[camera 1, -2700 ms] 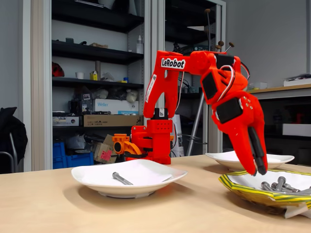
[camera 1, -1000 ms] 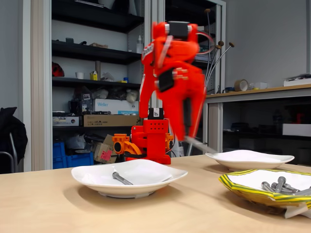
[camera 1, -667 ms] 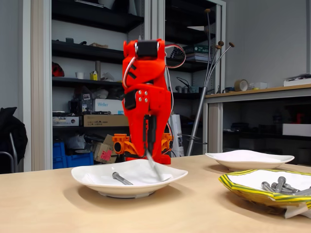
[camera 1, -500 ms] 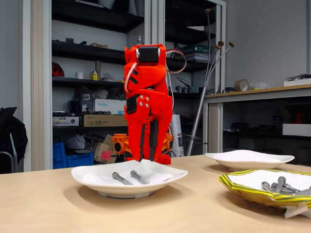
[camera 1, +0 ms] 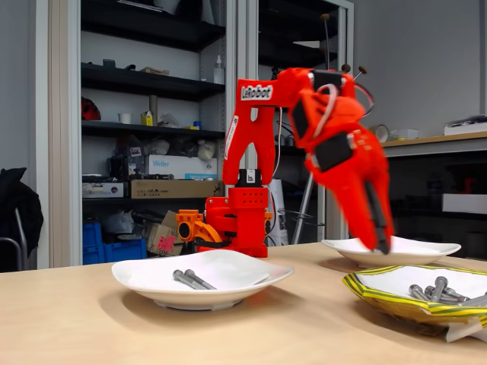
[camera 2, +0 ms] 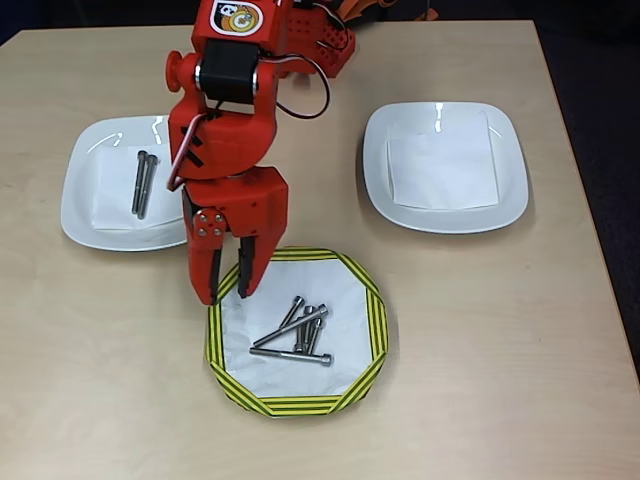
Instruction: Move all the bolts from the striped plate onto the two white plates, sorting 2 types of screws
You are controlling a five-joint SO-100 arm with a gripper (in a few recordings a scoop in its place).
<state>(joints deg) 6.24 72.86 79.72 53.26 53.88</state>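
jaws (camera 2: 228, 293) slightly spread, empty, over striped plate (camera 2: 372, 300) rim | bolts (camera 2: 297, 334) piled crosswise there; two long ones (camera 2: 143, 182) on left white plate (camera 2: 82, 215) | risk: pinching two tangled bolts, mis-sorting

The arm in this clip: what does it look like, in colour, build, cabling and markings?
The arm is bright red-orange plastic with black servo blocks set into its joints. White "LeRobot" lettering sits on the upper link, and a round cartoon sticker near the wrist. Red, black and white wires loop outside. The gripper has two long tapered fingers.
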